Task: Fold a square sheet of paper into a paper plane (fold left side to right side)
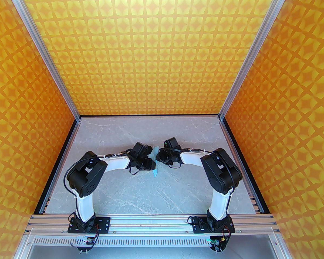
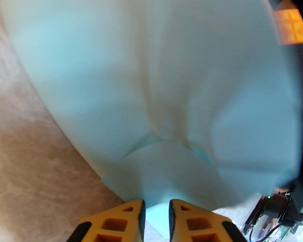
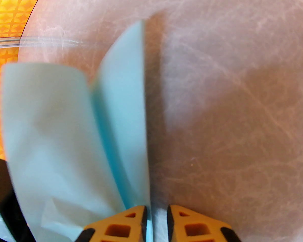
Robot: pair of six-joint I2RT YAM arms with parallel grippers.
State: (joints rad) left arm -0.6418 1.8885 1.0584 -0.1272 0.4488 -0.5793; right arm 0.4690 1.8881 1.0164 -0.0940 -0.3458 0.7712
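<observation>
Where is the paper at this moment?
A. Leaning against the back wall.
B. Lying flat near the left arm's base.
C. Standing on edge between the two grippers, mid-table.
C: from above, the square sheet of paper is a thin upright sliver between the left gripper and the right gripper.

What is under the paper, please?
Bare marbled table, with the shadow of the upright paper beside it. The table patch directly behind the paper is covered, so anything there is unseen.
</observation>
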